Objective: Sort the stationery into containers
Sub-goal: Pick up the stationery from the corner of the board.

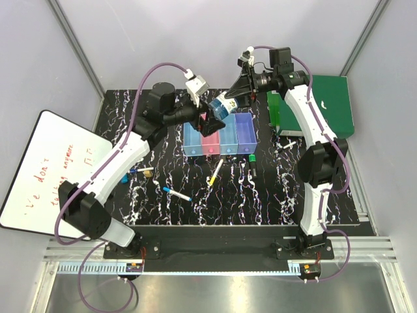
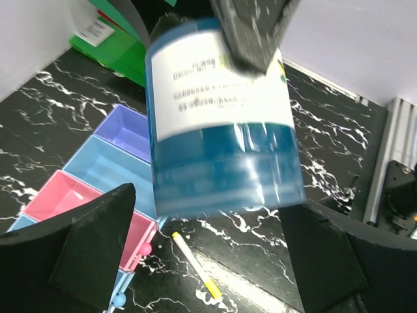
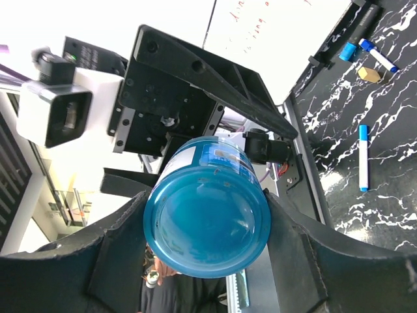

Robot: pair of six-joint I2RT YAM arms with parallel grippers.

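The right end effector (image 3: 205, 222) clenches a round blue translucent plastic jar (image 2: 221, 150) above the pastel plastic bins (image 1: 221, 142). Print on its white label (image 2: 215, 85) seems too blurred to read. The left end effector (image 2: 208, 202) stands released around it.

Whiteboard (image 1: 52, 163) with red writing, green folder (image 1: 332, 104), black marbled tabletop (image 1: 260, 195)

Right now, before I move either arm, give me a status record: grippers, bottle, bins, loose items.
right gripper: shut on bottle
left gripper: open, a finger each side of the bottle
bottle: off the table, near the bins
bins: four joined in a row
loose on table: blue-capped marker, yellow pen, green-capped marker
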